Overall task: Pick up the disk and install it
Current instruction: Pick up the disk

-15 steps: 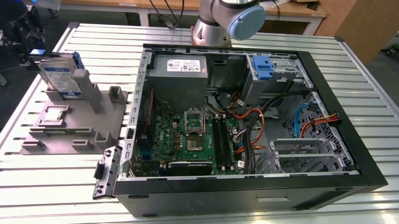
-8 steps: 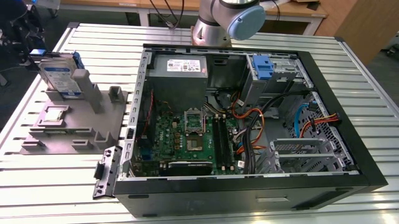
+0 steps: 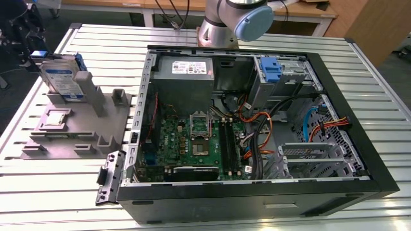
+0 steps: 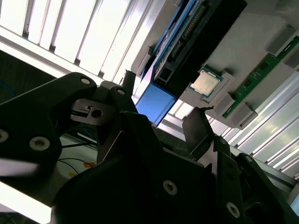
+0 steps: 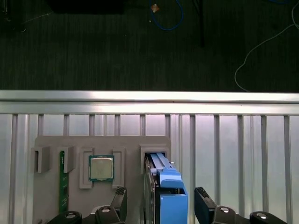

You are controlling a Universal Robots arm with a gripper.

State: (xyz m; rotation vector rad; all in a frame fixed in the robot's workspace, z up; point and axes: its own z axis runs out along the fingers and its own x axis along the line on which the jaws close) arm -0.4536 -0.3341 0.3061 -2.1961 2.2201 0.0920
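A flat silver-grey hard disk (image 3: pixel 61 79) with a white-and-blue label and a blue plastic carrier frame stands on edge in a slot of a grey plastic stand (image 3: pixel 70 130) with upright posts, in the upper left of the exterior view. The stand rests on a slatted metal table (image 3: pixel 96 38), just beside an open black computer case (image 3: pixel 257 202) that lies on its side in the middle of the frame. Inside the case, a grey power-supply box (image 3: pixel 186 70) with a white sticker sits at the upper edge. The grey robot arm (image 3: pixel 234 19) rises behind the case at the top centre.

In the first wrist view, the black gripper (image 5: pixel 160 192) hangs over the disk (image 5: pixel 166 191). Its claw is spread, with one of the fingers (image 5: pixel 202 198) on each side of the blue carrier and a visible gap between each finger and the disk. In that same view a square silver processor chip (image 5: pixel 101 168) and a green memory stick (image 5: pixel 62 182) sit in their own pockets of the stand (image 5: pixel 93 142), beside the disk. The second wrist view shows the blue carrier end of the disk (image 4: pixel 156 102) between the two dark fingers (image 4: pixel 196 130), untouched.
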